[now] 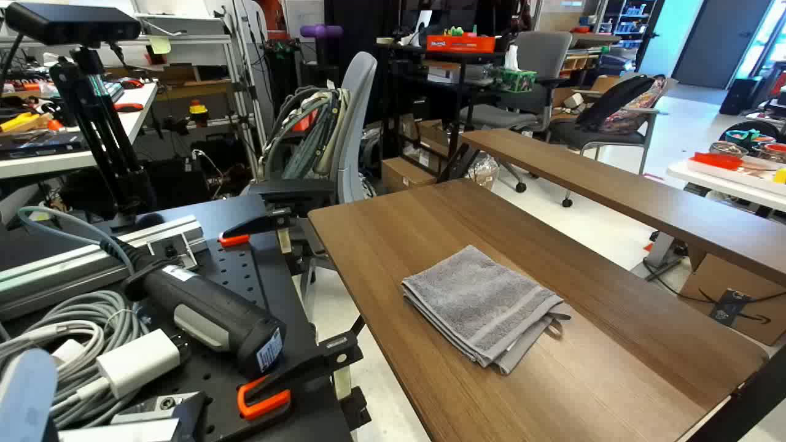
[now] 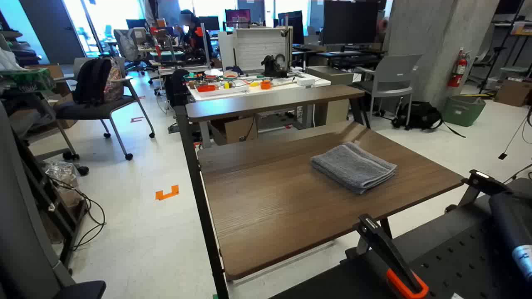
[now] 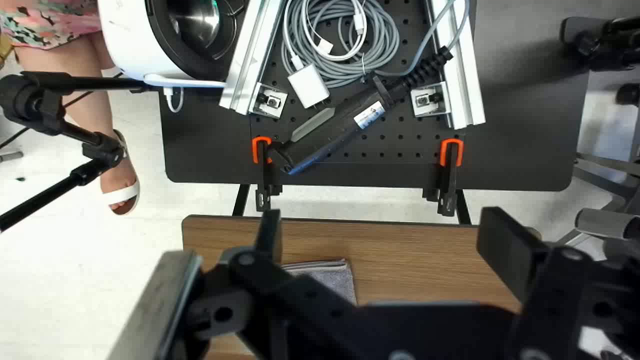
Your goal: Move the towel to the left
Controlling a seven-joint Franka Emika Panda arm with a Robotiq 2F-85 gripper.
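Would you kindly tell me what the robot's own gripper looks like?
In the wrist view, the gripper is dark, nearly black, with blocky, flat-faced fingertips on angular linkages dotted with round holes and bolt heads. I can make out no cable or marking on it, nor the arm itself.

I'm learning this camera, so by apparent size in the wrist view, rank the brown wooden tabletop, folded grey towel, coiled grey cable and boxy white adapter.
Wooden tabletop
Coiled cable
Boxy adapter
Folded towel: unranked, since the gripper hides part of it.
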